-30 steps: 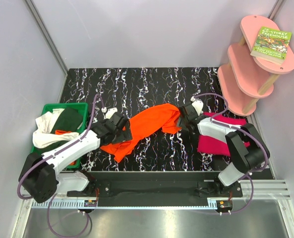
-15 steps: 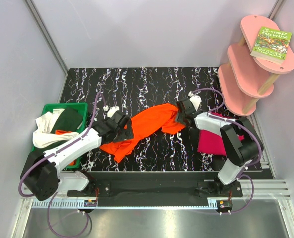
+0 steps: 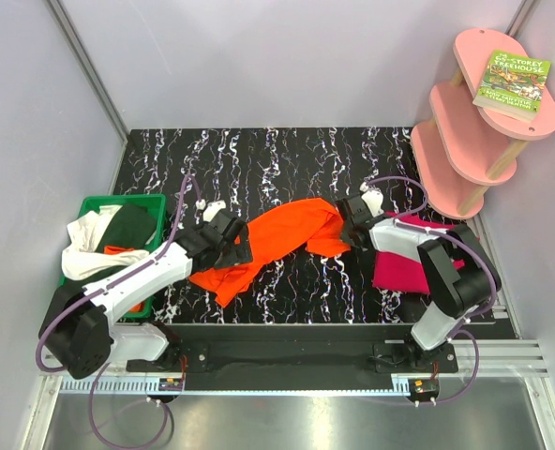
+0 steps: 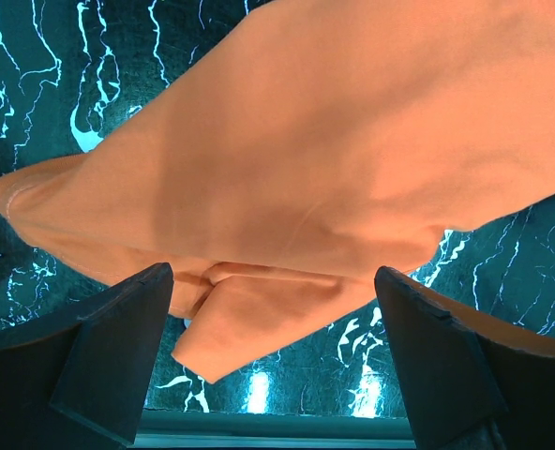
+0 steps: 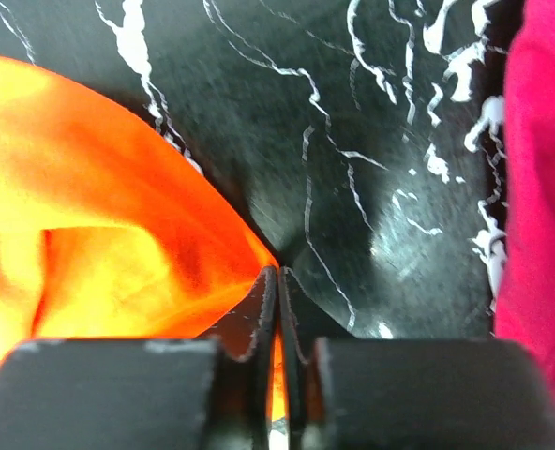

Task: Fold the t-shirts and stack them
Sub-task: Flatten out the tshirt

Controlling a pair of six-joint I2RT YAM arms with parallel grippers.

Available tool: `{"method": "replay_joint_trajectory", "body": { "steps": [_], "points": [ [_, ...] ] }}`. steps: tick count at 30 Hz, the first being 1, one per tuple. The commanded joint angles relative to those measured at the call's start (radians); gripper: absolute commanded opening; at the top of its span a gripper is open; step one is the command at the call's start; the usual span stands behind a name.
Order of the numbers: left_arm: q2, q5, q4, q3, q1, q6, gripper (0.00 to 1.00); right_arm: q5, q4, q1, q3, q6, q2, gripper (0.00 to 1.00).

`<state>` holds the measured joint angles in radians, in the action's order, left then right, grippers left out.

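At the far left, a green bin (image 3: 90,201) holds a heap of shirts: a white t-shirt (image 3: 83,246) spilling over the rim, a dark green t-shirt (image 3: 127,225), and a sliver of another orange one.

The left gripper (image 3: 229,242) sits at the left end of the bright orange t-shirt (image 3: 282,234). This shirt lies crumpled and stretched in a slanted band across the middle of the black marbled table (image 3: 259,155), with a loose flap hanging toward the near edge.

From overhead the jaws are hidden. The left wrist camera shows its fingers (image 4: 118,347) spread wide with nothing clamped, and the orange cloth lies in soft folds just beyond them.

The right gripper (image 3: 345,223) meets the shirt's right end. Its wrist camera shows what the top view cannot: the fingers (image 5: 240,366) pressed together, with a thin edge of orange fabric pinched between the pads.

Just to the right, under the right arm, lies the magenta t-shirt (image 3: 397,272), flat on the table. Farther right is a pink tiered shelf (image 3: 465,122) with a book (image 3: 512,80) on top.
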<state>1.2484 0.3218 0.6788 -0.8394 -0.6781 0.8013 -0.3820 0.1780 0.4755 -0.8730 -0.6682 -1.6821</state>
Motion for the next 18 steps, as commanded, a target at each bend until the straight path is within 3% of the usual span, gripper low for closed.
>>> {"method": "replay_joint_trajectory", "body": {
  "steps": [1, 5, 7, 8, 11, 18],
  "points": [
    [0.008, -0.009, -0.031, -0.036, -0.006, -0.008, 0.94, -0.008, 0.023, -0.005, 0.034, -0.021, 0.062, 0.0],
    [0.0, -0.013, -0.031, -0.032, -0.006, -0.002, 0.94, -0.014, 0.034, -0.006, 0.04, -0.018, 0.091, 0.0],
    [-0.006, -0.015, -0.031, -0.027, -0.006, -0.002, 0.94, -0.009, 0.049, -0.005, 0.034, -0.008, 0.11, 0.15],
    [-0.013, -0.015, -0.031, -0.026, -0.006, 0.002, 0.94, -0.009, 0.055, -0.005, 0.028, -0.007, 0.12, 0.31],
    [-0.021, -0.016, -0.033, -0.018, -0.009, 0.007, 0.94, -0.014, 0.063, -0.006, 0.032, -0.01, 0.166, 0.54],
    [-0.041, -0.02, -0.031, -0.009, -0.021, 0.019, 0.94, 0.02, 0.067, -0.005, 0.081, -0.021, 0.236, 0.54]
  ]
}}
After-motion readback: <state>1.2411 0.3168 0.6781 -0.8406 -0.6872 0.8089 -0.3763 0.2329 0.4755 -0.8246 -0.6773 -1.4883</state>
